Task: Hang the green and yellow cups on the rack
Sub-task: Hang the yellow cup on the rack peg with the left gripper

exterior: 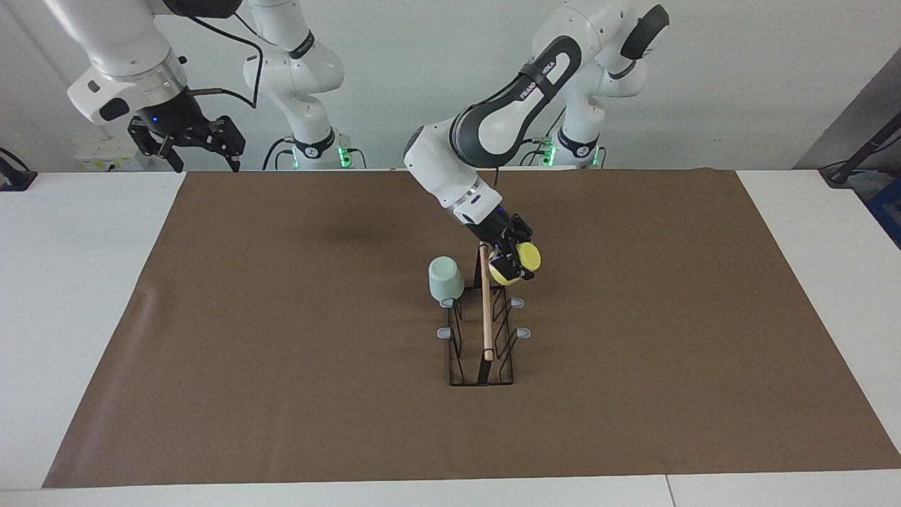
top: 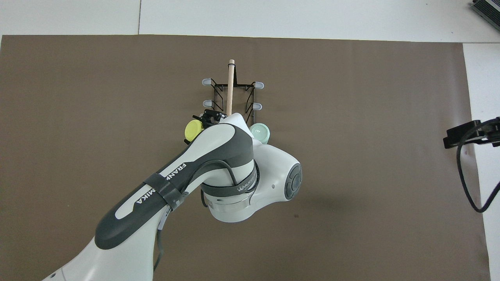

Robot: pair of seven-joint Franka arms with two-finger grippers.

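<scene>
Your left gripper (exterior: 512,262) is at the yellow cup (exterior: 519,263), over the robot-side end of the rack (exterior: 481,331), just beside the wooden bar handle (exterior: 485,303). Fingers sit around the yellow cup, but you can't tell whether they are still clamped or already loosened. The cup is tilted, on the left arm's side of the handle, at the prong nearest the robots; whether it rests on that prong is hidden by the gripper.

The green cup (exterior: 445,279) hangs upside down on the prong nearest the robots on the right arm's side of the handle. In the overhead view it (top: 261,132) peeks out beside the left arm's wrist, with the yellow cup (top: 193,130) on the handle's other flank.

The rack stands mid-counter on the brown mat (exterior: 281,352). Four grey-tipped prongs (exterior: 524,332) farther from the robots carry nothing.

Your right gripper (exterior: 188,144) waits raised, over the mat's side edge at the right arm's end of the counter, fingers apart, holding nothing.
</scene>
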